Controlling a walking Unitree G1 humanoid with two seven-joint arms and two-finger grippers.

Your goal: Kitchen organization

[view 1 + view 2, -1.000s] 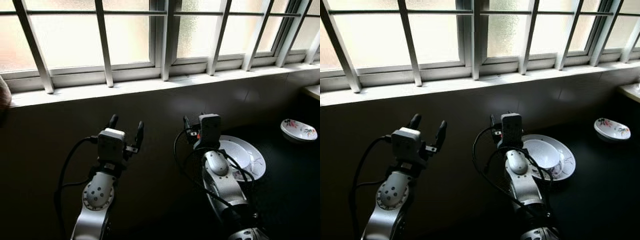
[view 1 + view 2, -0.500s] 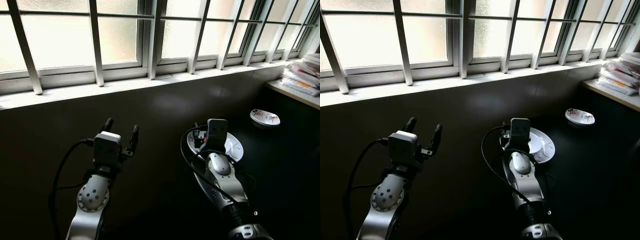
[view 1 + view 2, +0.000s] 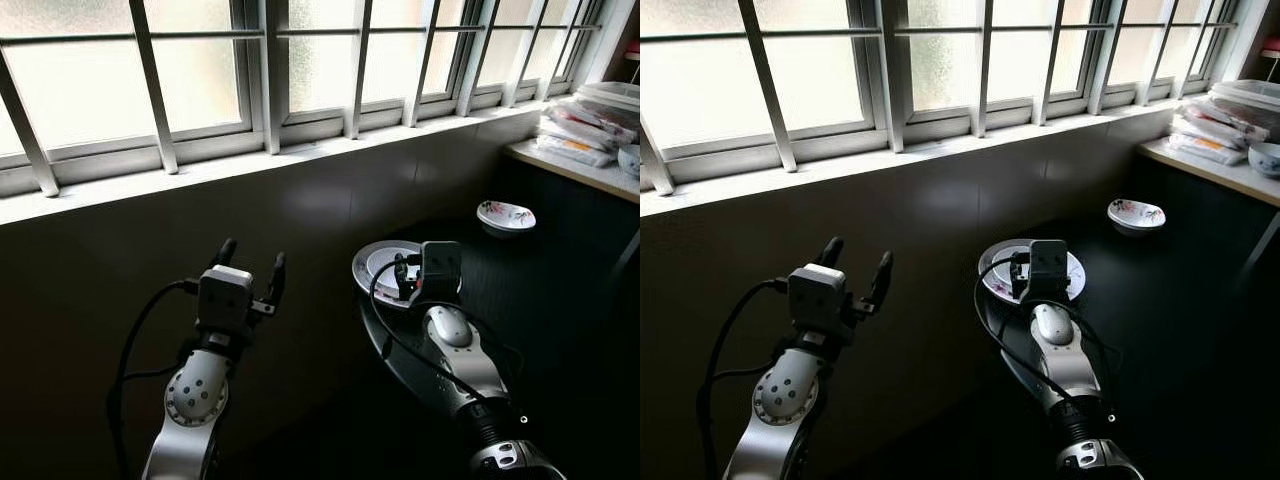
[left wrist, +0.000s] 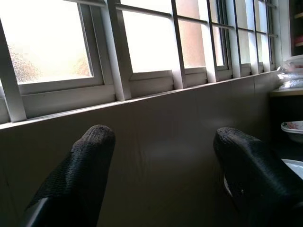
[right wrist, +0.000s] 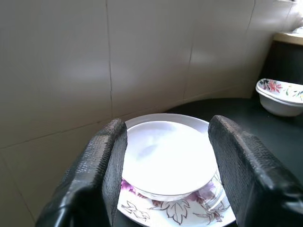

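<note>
The right gripper [image 5: 163, 189] is lined up on a white bowl [image 5: 165, 158] that sits on a floral-patterned plate [image 5: 175, 210] on the dark tabletop [image 3: 1170, 290], close to the tiled wall under the window; its jaws stand open, one black finger on either side of the bowl and short of its rim. The step in hand looks like the approach for a pick. To do it well, the wrist should go forward and down until the fingers [image 5: 102, 165] straddle the bowl's rim, not the plate's, so that closing takes the bowl alone and does not drag the plate beneath it. The bowl is smooth and rounded, so a grip low on the wall could slip; pinching across the rim seems safer. The wall is near behind, so the reach should be short. A second floral bowl [image 3: 506, 215] rests well apart toward the right. The left gripper [image 3: 250, 275] is raised near the wall, jaws open and holding nothing.
</note>
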